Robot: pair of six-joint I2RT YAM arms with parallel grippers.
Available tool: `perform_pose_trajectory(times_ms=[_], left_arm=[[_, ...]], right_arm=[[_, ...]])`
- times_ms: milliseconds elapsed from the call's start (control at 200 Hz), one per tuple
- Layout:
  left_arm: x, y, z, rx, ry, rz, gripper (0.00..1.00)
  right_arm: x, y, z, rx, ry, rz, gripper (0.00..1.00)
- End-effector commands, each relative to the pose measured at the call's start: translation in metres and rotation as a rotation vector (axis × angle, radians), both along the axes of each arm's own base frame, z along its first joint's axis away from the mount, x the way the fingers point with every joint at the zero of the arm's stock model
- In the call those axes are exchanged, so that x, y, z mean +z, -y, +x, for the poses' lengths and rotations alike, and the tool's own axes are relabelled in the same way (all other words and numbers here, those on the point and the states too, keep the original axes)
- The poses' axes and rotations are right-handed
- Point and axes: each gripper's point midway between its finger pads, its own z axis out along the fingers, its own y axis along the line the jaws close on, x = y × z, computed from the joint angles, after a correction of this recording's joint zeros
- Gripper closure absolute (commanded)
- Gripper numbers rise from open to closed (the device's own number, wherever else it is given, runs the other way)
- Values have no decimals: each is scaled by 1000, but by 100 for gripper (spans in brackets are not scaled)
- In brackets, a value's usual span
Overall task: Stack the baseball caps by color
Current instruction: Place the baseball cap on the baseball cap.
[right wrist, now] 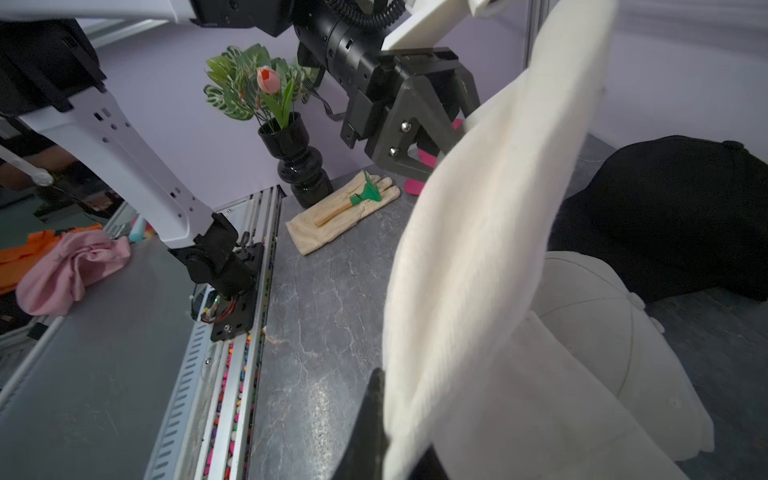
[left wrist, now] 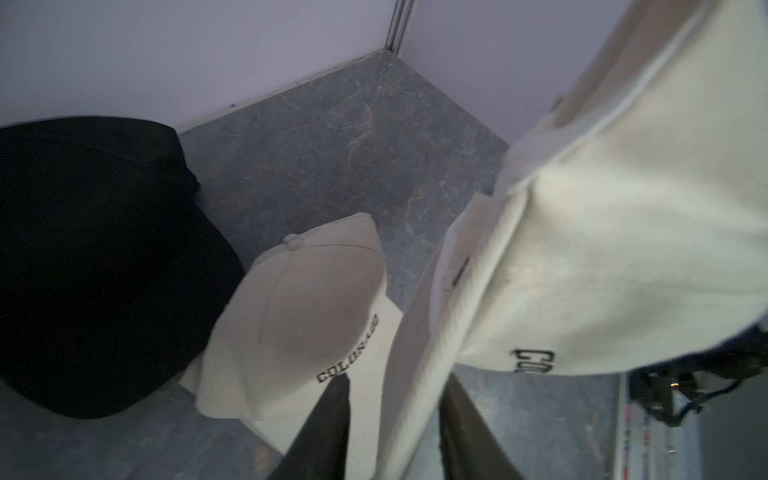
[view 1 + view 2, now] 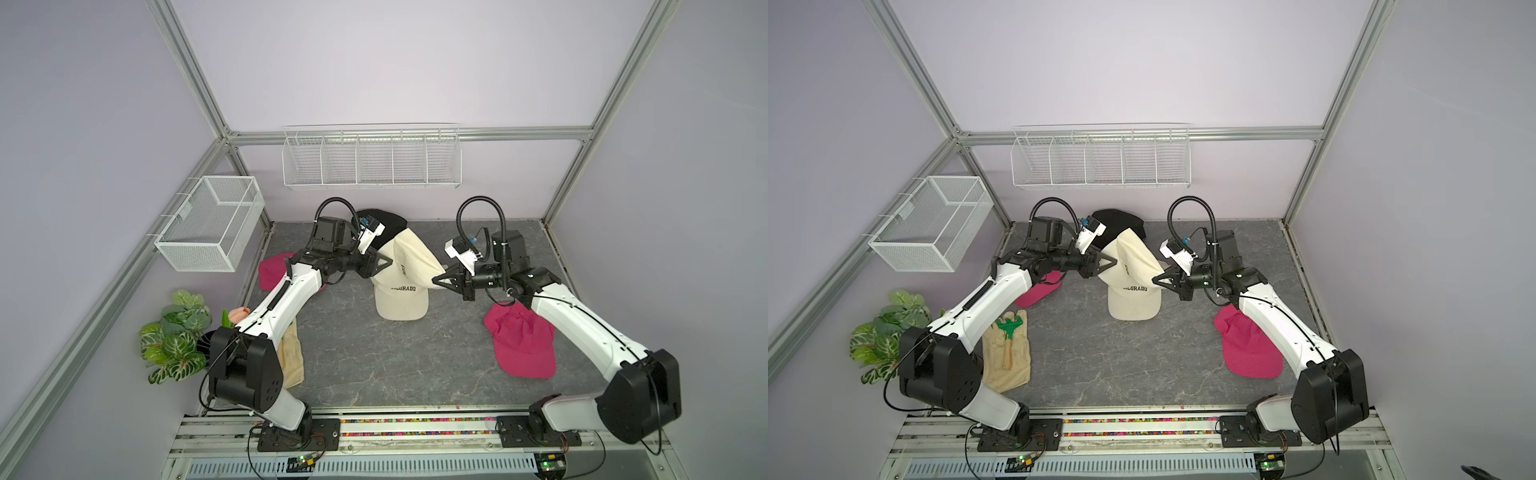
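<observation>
A cream cap [image 3: 415, 253] lettered "COLORADO" hangs in the air between my two grippers. My right gripper [image 3: 435, 281] is shut on its lower edge; in the right wrist view the cream cloth [image 1: 498, 208] runs between the fingers of that gripper [image 1: 395, 395]. My left gripper [image 2: 397, 378] stands open, a strip of the cap's edge loose between its fingers. Under the held cap, another cream cap [image 3: 401, 307] lies on the table. Black caps [image 3: 388, 218] sit behind, by the back wall. One pink cap [image 3: 523, 349] lies at the right, another [image 3: 1038, 291] under my left arm.
A beige glove with a green hand rake [image 3: 1007, 353] lies at the front left, next to a black vase with a plant [image 3: 174, 332]. Two wire baskets [image 3: 212, 224] [image 3: 370, 158] hang on the left and back walls.
</observation>
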Motion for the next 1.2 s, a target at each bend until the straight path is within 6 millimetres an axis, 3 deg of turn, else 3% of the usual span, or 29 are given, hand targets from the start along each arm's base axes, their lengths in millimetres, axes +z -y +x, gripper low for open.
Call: perform_pose_trajectory(times_ms=[0, 60, 155, 395, 565, 755, 1075, 1199], left_arm=[[25, -16, 10, 90, 148, 2, 35], [30, -18, 4, 82, 176, 0, 27], [35, -17, -10, 32, 184, 2, 22], [35, 6, -47, -145, 169, 4, 9], [29, 32, -86, -343, 183, 3, 10], [27, 45, -115, -494, 190, -35, 13], [9, 59, -136, -628, 134, -19, 19], [1, 64, -145, -676, 110, -22, 21]], right_arm=[[-14, 6, -10, 12, 71, -106, 93], [-22, 6, -16, 42, 75, -149, 93], [-34, 5, -27, 105, 62, -205, 93], [-48, 0, -59, 286, 83, -262, 92], [-56, -5, -77, 413, 148, -280, 91], [-63, -10, -88, 503, 180, -340, 86], [-54, -17, -102, 588, 234, -335, 84], [-50, -19, -101, 586, 290, -311, 94]])
